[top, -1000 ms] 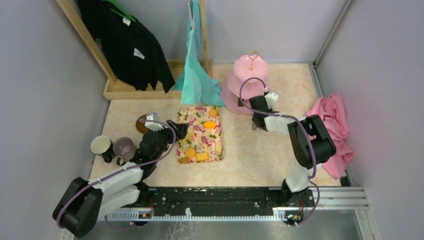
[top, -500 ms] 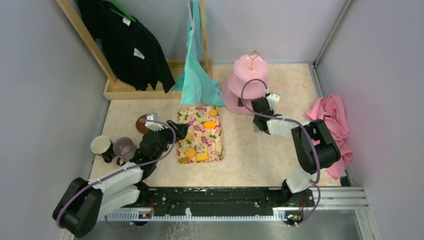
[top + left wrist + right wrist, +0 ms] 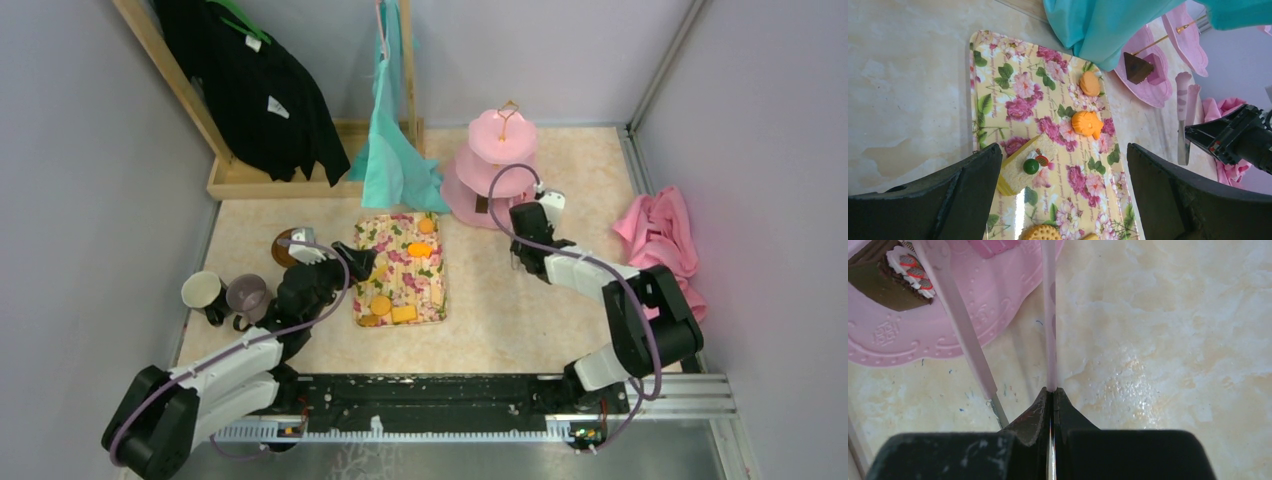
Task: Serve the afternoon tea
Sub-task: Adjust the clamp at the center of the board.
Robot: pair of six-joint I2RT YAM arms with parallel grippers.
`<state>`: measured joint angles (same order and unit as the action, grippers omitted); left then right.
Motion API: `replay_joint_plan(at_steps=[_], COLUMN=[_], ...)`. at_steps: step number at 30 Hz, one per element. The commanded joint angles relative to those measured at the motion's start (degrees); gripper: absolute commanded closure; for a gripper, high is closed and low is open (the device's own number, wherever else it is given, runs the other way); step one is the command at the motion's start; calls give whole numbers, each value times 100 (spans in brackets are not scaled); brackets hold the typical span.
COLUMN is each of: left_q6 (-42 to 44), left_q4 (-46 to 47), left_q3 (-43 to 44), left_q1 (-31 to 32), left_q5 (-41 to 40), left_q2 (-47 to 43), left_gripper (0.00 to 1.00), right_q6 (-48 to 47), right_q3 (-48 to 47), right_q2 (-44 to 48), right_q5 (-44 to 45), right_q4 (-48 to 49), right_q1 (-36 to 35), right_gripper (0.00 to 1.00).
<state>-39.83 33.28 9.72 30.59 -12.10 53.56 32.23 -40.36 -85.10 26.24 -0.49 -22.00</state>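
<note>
The pink three-tier stand (image 3: 495,170), topped by a gold loop (image 3: 510,108), stands at the far side of the table (image 3: 500,305). Its scalloped lowest tier carries a chocolate cake slice (image 3: 883,287) with white cream and red berries, and a small pink cake (image 3: 1155,67) sits just beside that. The other snacks lie on a floral tray (image 3: 435,285) near the middle of the table: two orange sweets (image 3: 1087,124) toward its far end, a yellow cake slice (image 3: 1020,172) with a green ball on top, and a round biscuit (image 3: 1040,232) at its near end. The left gripper (image 3: 1064,160) hangs at the middle of the tray's left edge with its fingers spread wide and nothing in them. The right gripper (image 3: 1050,392) is pinched tight on a thin pink-handled utensil (image 3: 1049,315) just in front of the stand's rim. A second pink strip (image 3: 960,325) runs beside the utensil; whether the two join I cannot tell. A cream mug (image 3: 202,290) and a mauve-grey mug (image 3: 246,295) stand side by side near the left edge, with a brown saucer (image 3: 283,247) behind them, partly under the left arm. A teal cloth (image 3: 395,160) hangs down to the tray's far edge, beside the stand. A pink cloth (image 3: 660,235) lies crumpled by the right wall. Bare tabletop lies between the tray's right edge and the right arm.
</note>
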Motion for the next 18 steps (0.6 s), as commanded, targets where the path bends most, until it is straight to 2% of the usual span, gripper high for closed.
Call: replay_joint_plan(at_steps=[1,9,18], left_q6=[24,162,272], left_q4=[-225,-602,-847], left_q3=[186,258,314], left_q1=[-18,-17,-17], left_q5=[94,114,242], left_q2=[-160,-413,-547], left_gripper=[1,1,1], right_q6=[-155,-288,-110], right_q3=[120,270,222], right_q2=[569,894,335], right_q5=[36,9,158], right_q4=[9,-456,-712], right_q1=[-205,-945,-1947], right_gripper=[100,100,100])
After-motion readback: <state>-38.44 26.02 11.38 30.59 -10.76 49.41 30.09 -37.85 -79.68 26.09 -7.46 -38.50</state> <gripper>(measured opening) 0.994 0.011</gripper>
